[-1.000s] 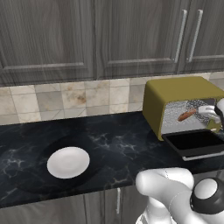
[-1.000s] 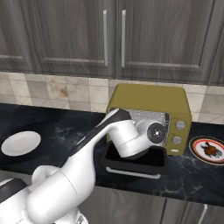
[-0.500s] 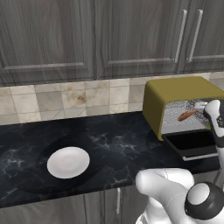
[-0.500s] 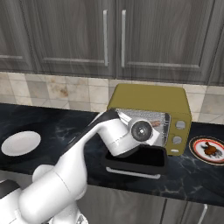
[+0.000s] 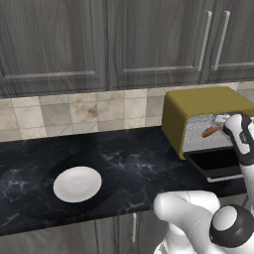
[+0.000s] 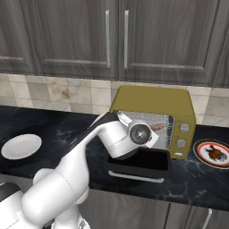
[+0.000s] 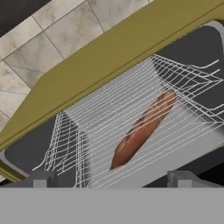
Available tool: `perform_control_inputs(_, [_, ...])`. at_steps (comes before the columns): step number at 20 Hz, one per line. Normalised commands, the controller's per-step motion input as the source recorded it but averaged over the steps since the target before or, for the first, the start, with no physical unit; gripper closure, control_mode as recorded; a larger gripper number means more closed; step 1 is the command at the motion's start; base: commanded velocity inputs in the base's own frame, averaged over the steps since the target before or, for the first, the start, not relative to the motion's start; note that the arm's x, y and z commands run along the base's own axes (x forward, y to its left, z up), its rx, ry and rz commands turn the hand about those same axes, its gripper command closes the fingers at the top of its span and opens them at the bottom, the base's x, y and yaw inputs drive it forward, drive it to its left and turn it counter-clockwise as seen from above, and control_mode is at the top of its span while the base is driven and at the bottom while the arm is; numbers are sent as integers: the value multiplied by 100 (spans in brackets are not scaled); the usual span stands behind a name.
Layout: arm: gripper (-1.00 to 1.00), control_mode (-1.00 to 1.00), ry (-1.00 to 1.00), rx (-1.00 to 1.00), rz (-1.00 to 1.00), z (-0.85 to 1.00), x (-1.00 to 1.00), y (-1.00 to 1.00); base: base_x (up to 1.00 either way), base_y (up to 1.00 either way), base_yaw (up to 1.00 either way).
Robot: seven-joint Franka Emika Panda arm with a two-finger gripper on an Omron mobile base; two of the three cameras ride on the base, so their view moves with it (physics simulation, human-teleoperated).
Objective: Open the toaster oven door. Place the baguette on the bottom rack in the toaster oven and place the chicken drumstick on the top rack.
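The toaster oven door [image 6: 139, 163] is lying open; the baguette [image 7: 142, 129] is resting on a rack; the hand [image 7: 109, 179] is spread, empty; the chicken drumstick [image 6: 215, 153] is waiting on its plate [image 6: 200, 156].

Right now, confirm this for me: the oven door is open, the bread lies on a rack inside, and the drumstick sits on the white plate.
Not quite. The drumstick sits on the red-rimmed plate right of the oven, as the right base view shows, not on the white plate. The rest holds: the door is open and the bread lies on a rack inside.
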Motion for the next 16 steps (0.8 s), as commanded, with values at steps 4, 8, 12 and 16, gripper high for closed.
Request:
perform_control_inputs(4, [-100,-100,0,0,3,0,7,-9,0,0,0])
perform_control_inputs(8, [-100,-100,-9,0,2,1,-1,-17,0,0,0])
perform_control_inputs(12, [-100,-100,-14,1,0,-3,-1,-10,0,0,0])
perform_control_inputs(16, [-100,-100,0,0,-2,-9,13,1,0,0,0])
